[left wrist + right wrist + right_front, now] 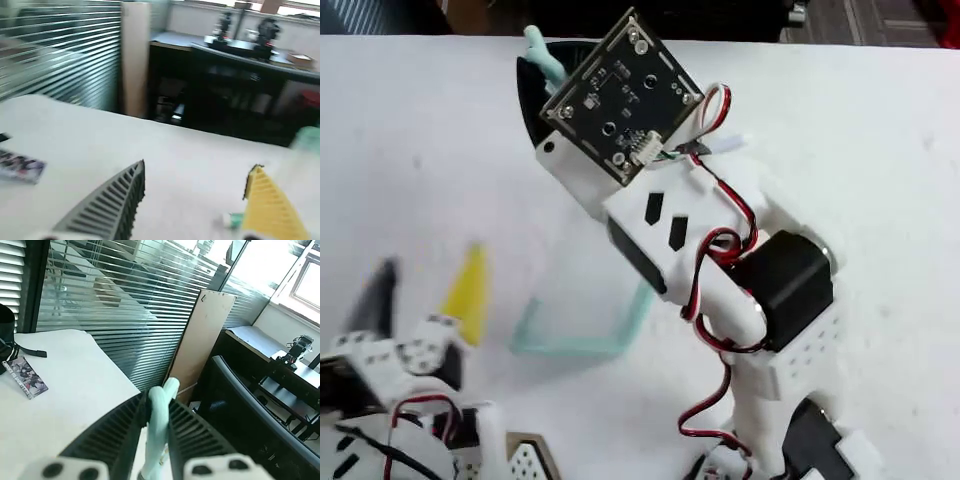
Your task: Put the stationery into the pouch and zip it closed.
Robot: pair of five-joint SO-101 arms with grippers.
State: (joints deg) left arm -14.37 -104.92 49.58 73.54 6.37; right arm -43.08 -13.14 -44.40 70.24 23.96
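Note:
My right gripper [538,72] is lifted high over the far side of the table, shut on a pale mint stationery piece [544,52]. In the right wrist view the black fingers [197,432] pinch that mint piece [159,430], and its rounded end pokes out past their tips. A clear container with a mint rim stands on the white table [880,170] between the arms. My left gripper [428,278] stands open at the near left, one finger black and one yellow [267,205], with nothing between them.
A small printed card [25,377] lies on the table near a black item with a strap [10,342]. The card [20,166] also lies off to the side of the left gripper. Behind the table stand window blinds, a board and dark desks.

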